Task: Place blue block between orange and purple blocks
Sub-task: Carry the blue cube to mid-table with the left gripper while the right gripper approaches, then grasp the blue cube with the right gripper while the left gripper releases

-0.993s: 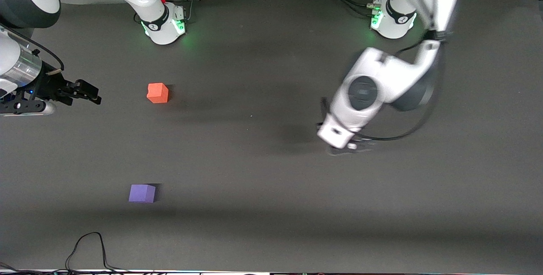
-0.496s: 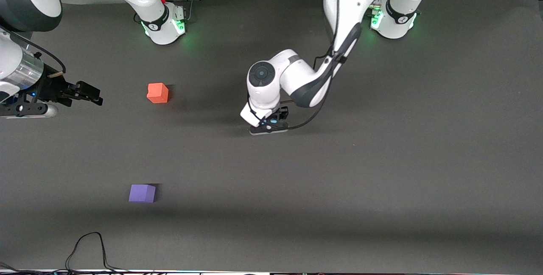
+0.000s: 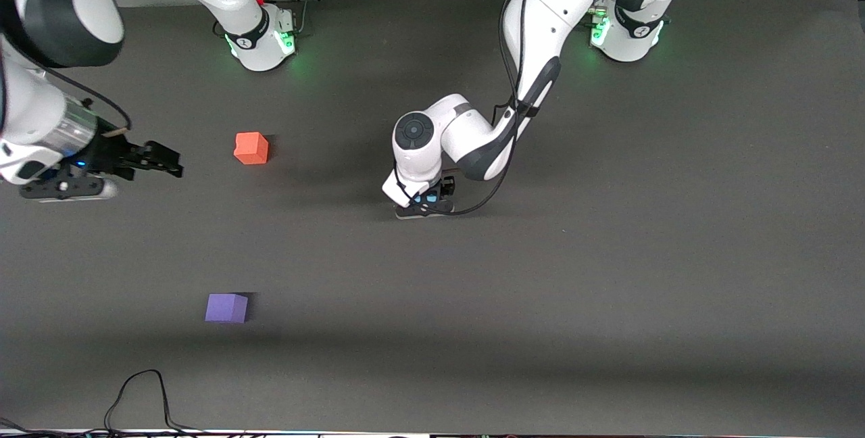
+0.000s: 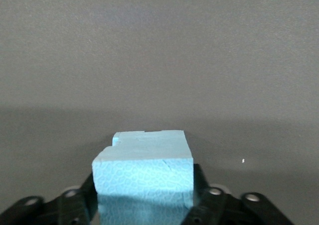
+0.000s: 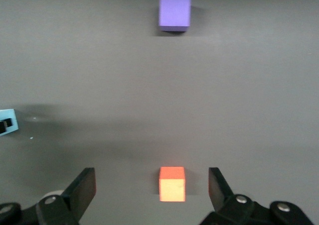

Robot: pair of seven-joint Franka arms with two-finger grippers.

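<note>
My left gripper (image 3: 427, 201) is opening around the light blue block (image 4: 143, 172), letting it go on the middle of the table; the front view shows only a sliver of the block (image 3: 427, 199). The orange block (image 3: 251, 148) lies toward the right arm's end of the table. The purple block (image 3: 226, 307) lies nearer to the front camera than the orange block. My right gripper (image 3: 169, 164) is open and empty, beside the orange block. In the right wrist view the orange block (image 5: 172, 183) shows between the open fingers, farther off, and the purple block (image 5: 175, 11) lies farther on.
A black cable (image 3: 145, 394) loops on the table's near edge, at the right arm's end. The two arm bases (image 3: 260, 36) (image 3: 625, 29) stand at the table's back edge.
The left arm has swung from its own end of the table to the middle with the blue block. The right gripper has shifted slightly toward the orange block.
</note>
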